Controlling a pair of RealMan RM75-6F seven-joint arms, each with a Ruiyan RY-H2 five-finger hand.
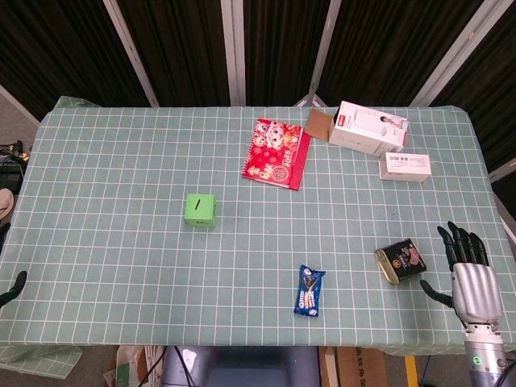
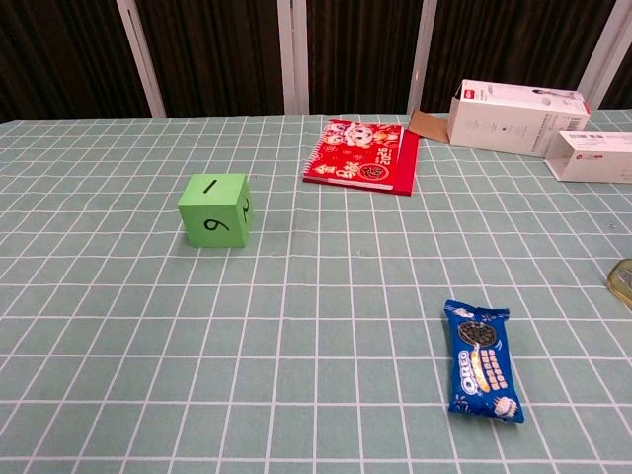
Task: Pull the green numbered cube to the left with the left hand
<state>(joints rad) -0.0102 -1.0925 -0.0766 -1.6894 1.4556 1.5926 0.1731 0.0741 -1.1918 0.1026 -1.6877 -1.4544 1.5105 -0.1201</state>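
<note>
The green numbered cube (image 1: 200, 210) sits on the checked tablecloth left of centre, with a "1" on top. The chest view shows the cube (image 2: 216, 209) with a "6" or "9" on its near face. Only dark fingertips of my left hand (image 1: 11, 284) show at the far left edge of the head view, well left of the cube and nearer the front; they are apart and hold nothing. My right hand (image 1: 470, 274) rests at the front right with its fingers spread and empty.
A red booklet (image 1: 276, 152) lies behind the cube to the right. Two white boxes (image 1: 369, 127) (image 1: 404, 167) stand at the back right. A blue Oreo packet (image 1: 308, 290) and a small tin (image 1: 400, 261) lie near the front right.
</note>
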